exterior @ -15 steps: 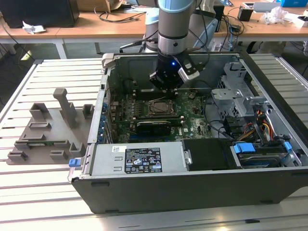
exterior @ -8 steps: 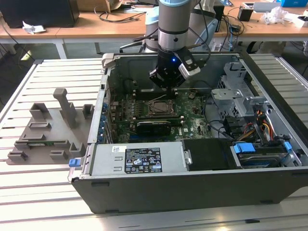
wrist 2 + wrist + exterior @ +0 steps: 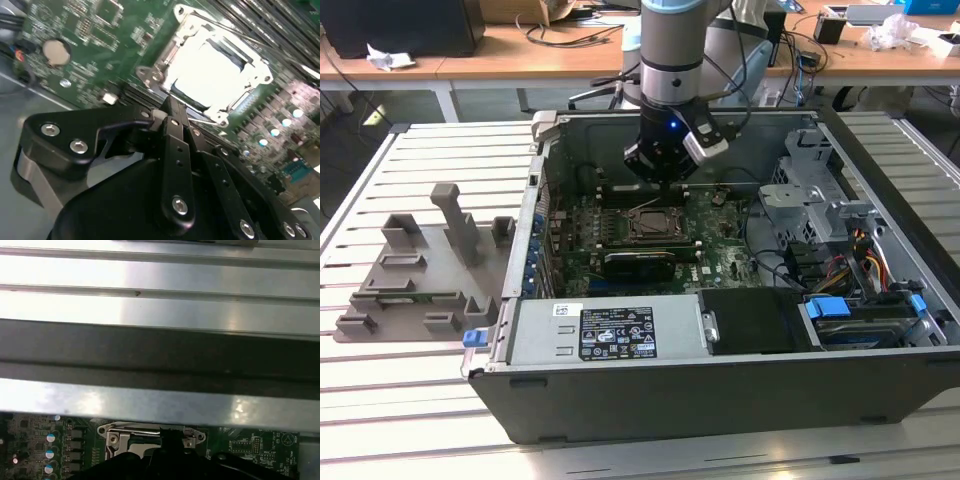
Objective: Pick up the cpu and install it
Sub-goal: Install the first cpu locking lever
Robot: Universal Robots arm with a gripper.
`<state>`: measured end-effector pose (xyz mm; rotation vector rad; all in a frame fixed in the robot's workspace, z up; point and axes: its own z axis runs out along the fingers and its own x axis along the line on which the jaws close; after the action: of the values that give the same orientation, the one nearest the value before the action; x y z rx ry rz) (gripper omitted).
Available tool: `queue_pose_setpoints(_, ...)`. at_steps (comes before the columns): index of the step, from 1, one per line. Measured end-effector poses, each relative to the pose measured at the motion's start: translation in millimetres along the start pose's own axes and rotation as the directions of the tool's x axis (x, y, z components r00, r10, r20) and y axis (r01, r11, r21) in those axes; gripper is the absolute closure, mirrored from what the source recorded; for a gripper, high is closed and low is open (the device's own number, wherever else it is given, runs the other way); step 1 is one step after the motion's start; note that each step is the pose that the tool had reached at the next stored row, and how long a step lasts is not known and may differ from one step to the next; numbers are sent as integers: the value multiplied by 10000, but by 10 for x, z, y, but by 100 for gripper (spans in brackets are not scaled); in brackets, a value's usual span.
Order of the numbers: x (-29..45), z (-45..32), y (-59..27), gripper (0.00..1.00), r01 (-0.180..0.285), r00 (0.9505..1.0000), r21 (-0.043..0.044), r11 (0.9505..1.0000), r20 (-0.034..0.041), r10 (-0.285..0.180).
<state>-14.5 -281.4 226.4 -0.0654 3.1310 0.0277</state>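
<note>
In the exterior view, the gripper [image 3: 660,178] is seen hanging inside the open computer case [image 3: 720,395], just above the socket [image 3: 650,226] in the middle of the green motherboard [image 3: 720,250]. In the second wrist view, the gripper [image 3: 170,106] is shown close over the near edge of the socket [image 3: 250,97]. A bright silver square, taken to be the cpu [image 3: 207,70], lies flat within the metal frame of that socket. No chip is seen carried below the claw. The claw is closed, with nothing held in it. In the first wrist view, the socket [image 3: 115,439] is seen beyond the dark body of the gripper [image 3: 170,450], under the wall of the case.

The installing step is judged to be in hand, with the cpu apparently already laid in its seat rather than being fetched. Whether it sits fully level cannot be confirmed, since the glare hides its rim. Any further move at the socket is judged to call for a straight vertical path and a very light touch. The surrounding frame and its thin wire lever stand close by, and a tilted chip could be damaged.

One cpu, one socket, one gripper and one case are counted. One grey holder tray [image 3: 410,275] is counted on the slatted table [image 3: 420,400], well apart at the exterior view's left.
</note>
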Motion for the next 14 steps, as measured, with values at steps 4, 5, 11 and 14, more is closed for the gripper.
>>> queue_pose_setpoints(4, 73, 0, 52, 89, -1, 10000, 9, 10000, 9, 1)
queue_pose_setpoints(5, 73, 1, 73, 89, 0, 10000, 9, 10000, 9, 0)
queue_pose_setpoints(11, 73, 15, 140, 89, -1, 10000, 8, 10000, 8, 1)
queue_pose_setpoints(14, 73, 23, 141, 89, 1, 10000, 8, 10000, 8, -1)
